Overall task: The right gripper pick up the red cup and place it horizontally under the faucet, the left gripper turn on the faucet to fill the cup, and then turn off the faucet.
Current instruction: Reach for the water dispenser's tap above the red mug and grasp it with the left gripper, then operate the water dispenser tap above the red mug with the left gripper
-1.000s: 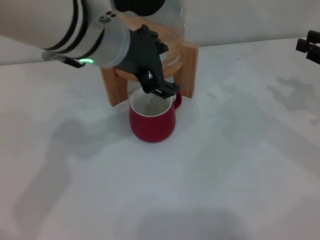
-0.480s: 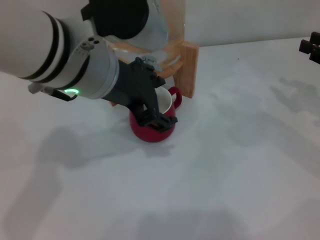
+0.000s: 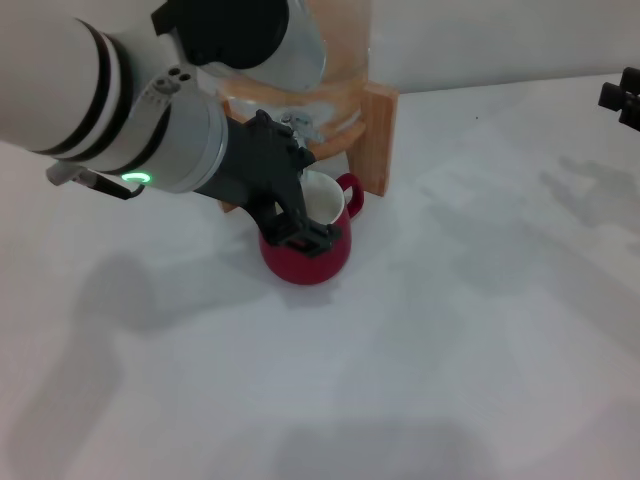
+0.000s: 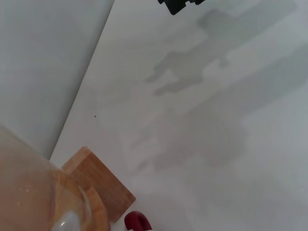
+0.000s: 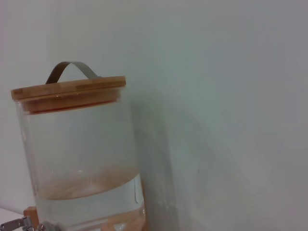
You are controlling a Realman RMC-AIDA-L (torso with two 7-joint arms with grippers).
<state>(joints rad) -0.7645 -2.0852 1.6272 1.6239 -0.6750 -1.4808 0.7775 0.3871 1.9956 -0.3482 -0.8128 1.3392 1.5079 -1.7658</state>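
The red cup (image 3: 318, 262) stands upright on the white table in front of the wooden stand (image 3: 378, 132), below the chrome faucet (image 3: 297, 124). Its red handle (image 3: 350, 192) points toward the stand, and a bit of that handle (image 4: 137, 223) shows in the left wrist view. My left gripper (image 3: 308, 240), on the green-lit arm, hangs over the cup's near rim with its black fingers apart, holding nothing. It covers part of the cup's mouth. My right gripper (image 3: 624, 98) is parked at the far right edge, well away from the cup, and appears again (image 4: 180, 5) in the left wrist view.
The glass dispenser (image 5: 79, 159), with a wooden lid and a metal strap handle, holds water in its lower part; a chrome piece of the tap (image 5: 14, 224) shows at its base. A grey wall stands behind it. White tabletop (image 3: 480, 300) stretches right of the cup.
My left gripper has moved level toward me, to the cup's near rim. The cup and the right gripper have stayed put.
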